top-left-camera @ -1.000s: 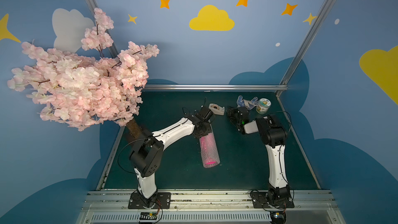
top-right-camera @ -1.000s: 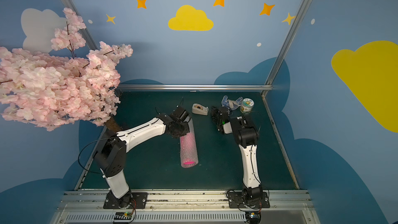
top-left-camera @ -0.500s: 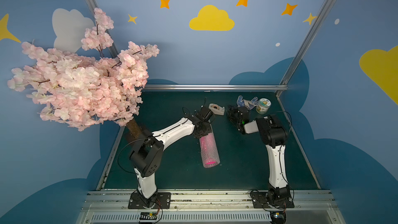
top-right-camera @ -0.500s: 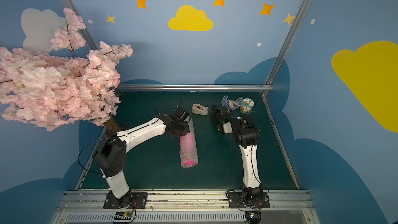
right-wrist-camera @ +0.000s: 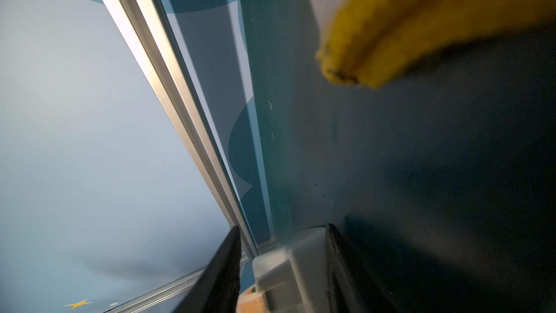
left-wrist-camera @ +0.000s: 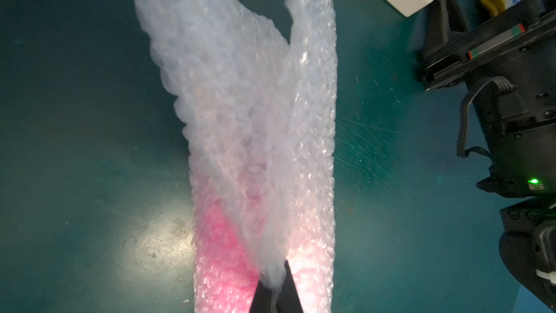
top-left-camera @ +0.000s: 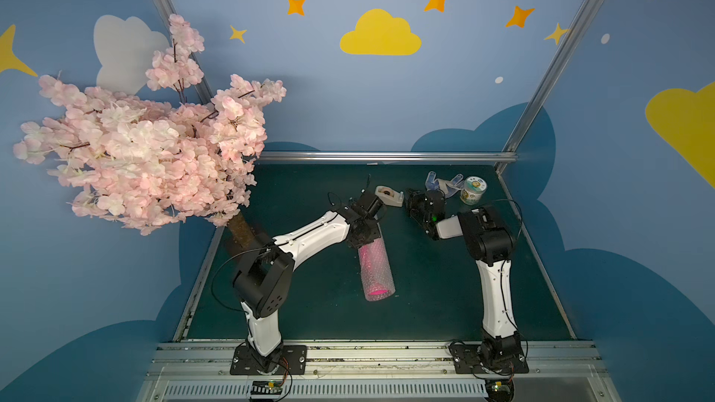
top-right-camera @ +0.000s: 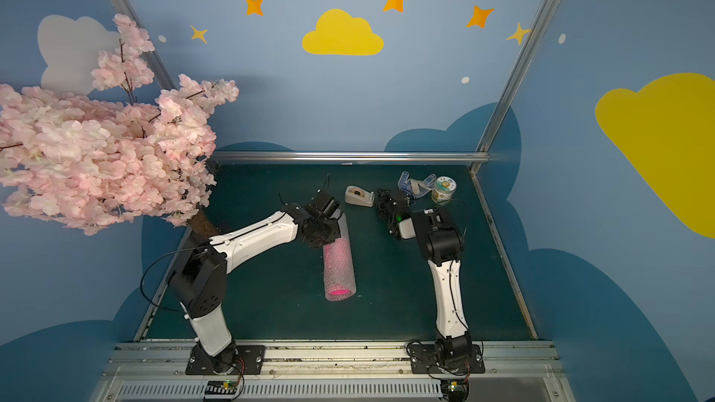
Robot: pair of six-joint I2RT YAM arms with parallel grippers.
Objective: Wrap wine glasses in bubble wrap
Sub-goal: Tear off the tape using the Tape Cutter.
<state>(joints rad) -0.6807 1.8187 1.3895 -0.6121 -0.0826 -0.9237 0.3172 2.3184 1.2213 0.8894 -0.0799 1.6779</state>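
So the hot-pink plastic goblet (top-left-camera: 377, 292) is basically rolled up already, lying on its side mid dark-green counter (top-left-camera: 309, 303) inside a tube of clear bubble wrap (top-left-camera: 374, 264), and my left claw (left-wrist-camera: 276, 284) is pinched tight on the loose flap at the far end. What's left, I reckon, is taping: my right claw (right-wrist-camera: 282, 230) sits part-open astride the beige plastic tape dispenser (top-left-camera: 389, 196), not clamped on it. No readable writing anywhere, and the print on the short green-and-white can (top-left-camera: 472, 190) is too small.
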